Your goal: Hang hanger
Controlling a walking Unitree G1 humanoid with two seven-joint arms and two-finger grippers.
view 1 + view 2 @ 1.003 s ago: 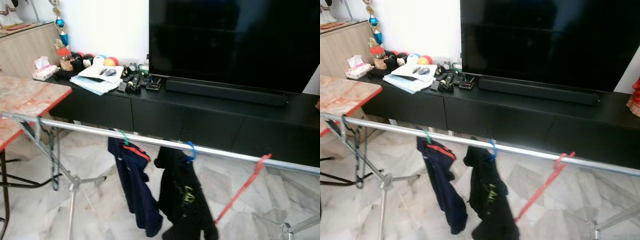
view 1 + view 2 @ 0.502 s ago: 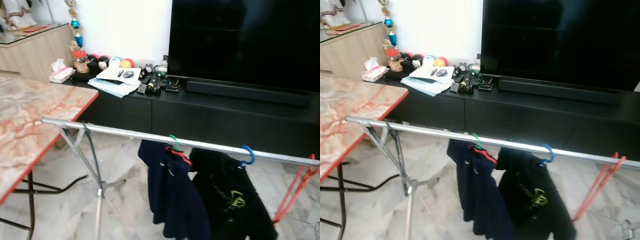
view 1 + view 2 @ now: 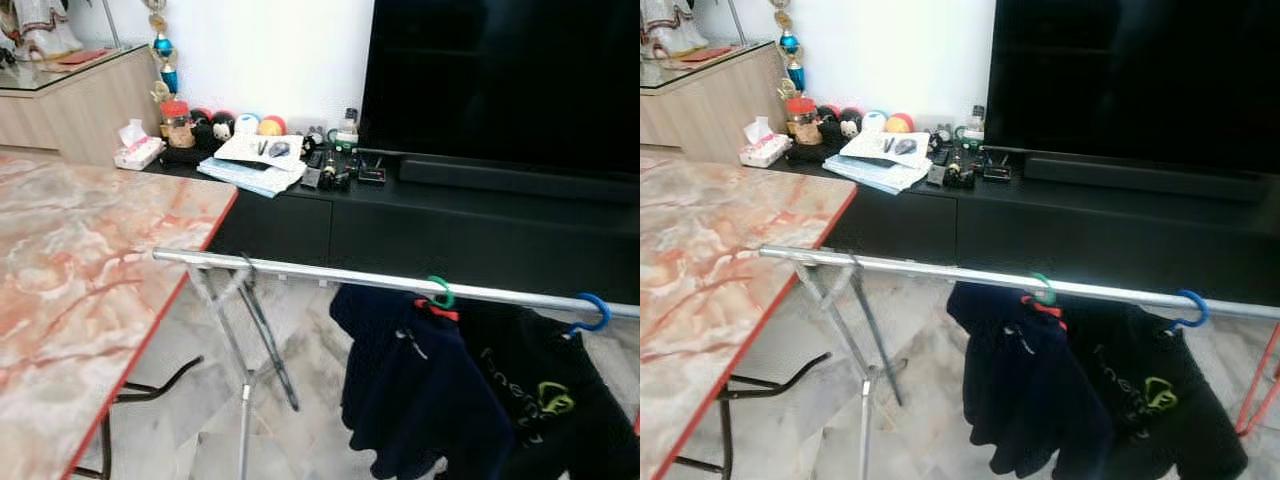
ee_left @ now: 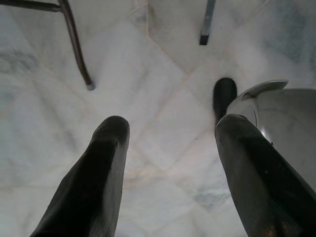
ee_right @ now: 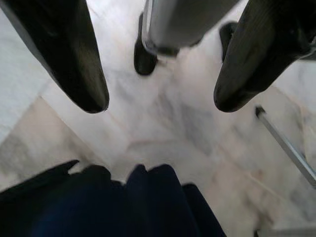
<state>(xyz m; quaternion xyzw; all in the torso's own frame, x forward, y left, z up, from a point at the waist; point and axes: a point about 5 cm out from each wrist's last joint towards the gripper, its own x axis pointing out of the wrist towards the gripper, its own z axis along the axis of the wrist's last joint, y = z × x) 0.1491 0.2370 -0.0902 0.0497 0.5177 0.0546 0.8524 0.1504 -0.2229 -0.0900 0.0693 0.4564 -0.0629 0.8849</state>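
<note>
Rail ahead of me, two garments already hung, both claws empty and pointing at the floor.

On my left I had the marble-patterned counter [image 3: 80,270] with its red edge, its corner just beside the near end of the silver rail [image 3: 330,277]. Moving right along the rail, a navy garment [image 3: 420,390] hung from a green hanger hook [image 3: 438,292], and just beside it a black garment [image 3: 545,400] hung from a blue hanger hook [image 3: 592,313]; a red hanger [image 3: 1258,390] showed at the far right edge. Behind stood the black TV cabinet [image 3: 450,225] and the television [image 3: 505,80]. My left claw [image 4: 170,128] was spread apart over marble floor [image 4: 148,89]; my right claw [image 5: 160,106] was spread too, beside the navy cloth.
</note>
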